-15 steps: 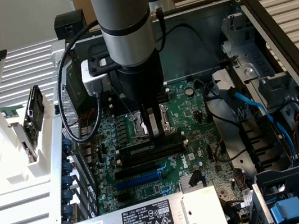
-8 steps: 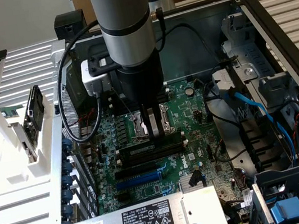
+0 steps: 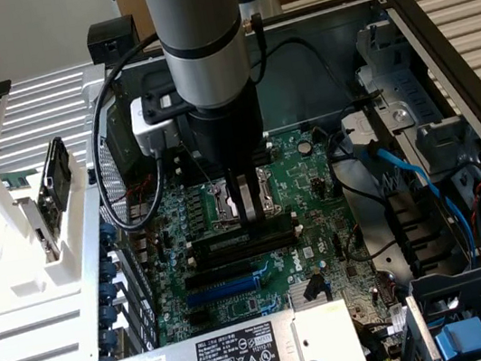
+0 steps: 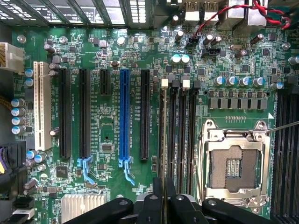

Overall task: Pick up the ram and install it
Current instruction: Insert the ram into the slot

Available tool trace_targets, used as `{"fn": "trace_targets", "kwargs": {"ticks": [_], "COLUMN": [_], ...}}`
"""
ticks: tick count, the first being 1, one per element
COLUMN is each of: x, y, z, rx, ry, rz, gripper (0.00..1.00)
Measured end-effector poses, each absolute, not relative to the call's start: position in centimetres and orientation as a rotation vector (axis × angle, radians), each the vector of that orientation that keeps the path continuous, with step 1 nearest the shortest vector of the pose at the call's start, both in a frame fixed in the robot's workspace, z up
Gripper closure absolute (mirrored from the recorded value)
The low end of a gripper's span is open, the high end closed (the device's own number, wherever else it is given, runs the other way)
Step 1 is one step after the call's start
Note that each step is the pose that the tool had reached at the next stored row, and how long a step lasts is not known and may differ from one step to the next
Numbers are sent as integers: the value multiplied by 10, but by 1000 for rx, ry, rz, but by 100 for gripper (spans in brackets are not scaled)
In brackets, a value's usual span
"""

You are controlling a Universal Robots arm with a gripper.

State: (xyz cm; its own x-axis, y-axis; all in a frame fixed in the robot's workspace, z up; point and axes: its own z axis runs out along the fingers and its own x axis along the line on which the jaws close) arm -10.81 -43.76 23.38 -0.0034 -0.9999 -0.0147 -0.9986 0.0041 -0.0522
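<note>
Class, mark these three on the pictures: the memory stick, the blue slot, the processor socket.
memory stick [image 4: 162, 135], wrist view, thin edge
blue slot [image 4: 124, 116], wrist view, mid-length
processor socket [image 4: 232, 169], wrist view, centre

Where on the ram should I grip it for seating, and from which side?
Pinch the ram by its two flat faces, mid-length on its upper long edge, coming straight down from above. It stands on edge along the memory slots, which crowd it low on both sides. The gripper is shut on it that way.
</note>
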Motion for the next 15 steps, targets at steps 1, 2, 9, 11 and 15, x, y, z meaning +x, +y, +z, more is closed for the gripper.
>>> {"fn": "trace_targets", "kwargs": {"ticks": [1, 2, 9, 11, 15], "x": [-108, -108, -108, -108, -108], "y": [-438, -438, -436, -436, -435], "z": [234, 234, 233, 233, 233], "rx": [-2184, -2184, -2188, -2189, -2192], "ry": [2192, 2192, 2193, 2193, 2191], "rz": [-41, -41, -47, -48, -50], "gripper": [87, 87, 87, 87, 87]}}
